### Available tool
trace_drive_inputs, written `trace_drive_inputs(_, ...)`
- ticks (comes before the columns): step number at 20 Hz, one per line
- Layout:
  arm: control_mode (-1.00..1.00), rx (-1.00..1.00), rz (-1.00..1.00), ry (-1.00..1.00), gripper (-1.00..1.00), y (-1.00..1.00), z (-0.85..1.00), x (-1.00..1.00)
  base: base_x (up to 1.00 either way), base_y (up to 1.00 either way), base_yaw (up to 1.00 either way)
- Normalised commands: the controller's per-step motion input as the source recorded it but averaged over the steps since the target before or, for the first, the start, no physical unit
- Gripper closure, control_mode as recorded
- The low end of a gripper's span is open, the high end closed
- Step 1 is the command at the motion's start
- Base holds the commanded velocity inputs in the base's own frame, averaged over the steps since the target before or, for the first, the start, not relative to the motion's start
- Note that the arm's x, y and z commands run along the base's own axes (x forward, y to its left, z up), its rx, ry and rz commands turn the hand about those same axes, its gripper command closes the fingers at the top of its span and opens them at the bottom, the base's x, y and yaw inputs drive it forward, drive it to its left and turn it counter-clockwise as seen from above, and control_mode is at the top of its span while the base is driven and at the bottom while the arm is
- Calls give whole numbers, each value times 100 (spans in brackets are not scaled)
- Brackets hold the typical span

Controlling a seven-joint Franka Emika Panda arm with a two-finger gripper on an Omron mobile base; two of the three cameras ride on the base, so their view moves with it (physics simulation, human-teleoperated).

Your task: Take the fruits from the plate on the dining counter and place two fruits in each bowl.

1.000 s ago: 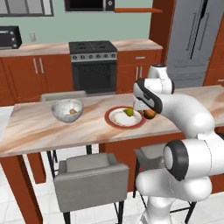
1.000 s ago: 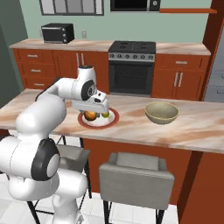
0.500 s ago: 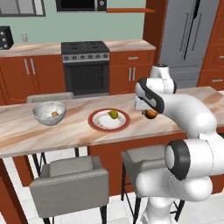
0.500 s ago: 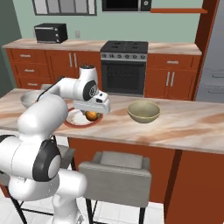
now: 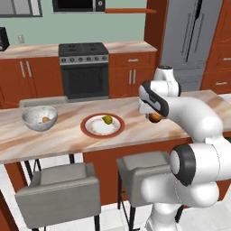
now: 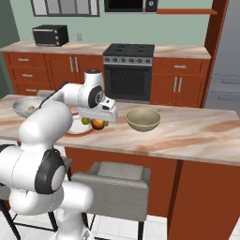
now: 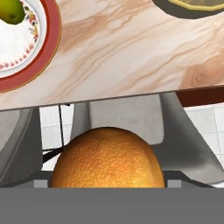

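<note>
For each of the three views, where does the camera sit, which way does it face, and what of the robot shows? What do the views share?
Left base view: behind the arm, to its left, facing the dining counter; arm rises lower right, gripper holding an orange fruit.
Right base view: behind, to its right; arm lower left, olive-tan bowl ahead.
Hand view: on the hand, looking down past the orange fruit at the counter edge.
Shared: the plate with its yellow-green fruit.

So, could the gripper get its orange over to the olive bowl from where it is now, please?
Probably yes: the gripper holds the orange out past the counter's front edge, and only bare marble lies between it and the olive bowl, whose open top is free.
</note>
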Motion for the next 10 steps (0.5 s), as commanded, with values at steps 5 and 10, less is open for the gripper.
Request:
trace_drive_inputs(5, 100, 0, 0, 0, 100, 0, 0, 0, 45, -7, 0)
trace_drive_inputs(10, 100, 0, 0, 0, 100, 0, 0, 0, 62, 0, 0)
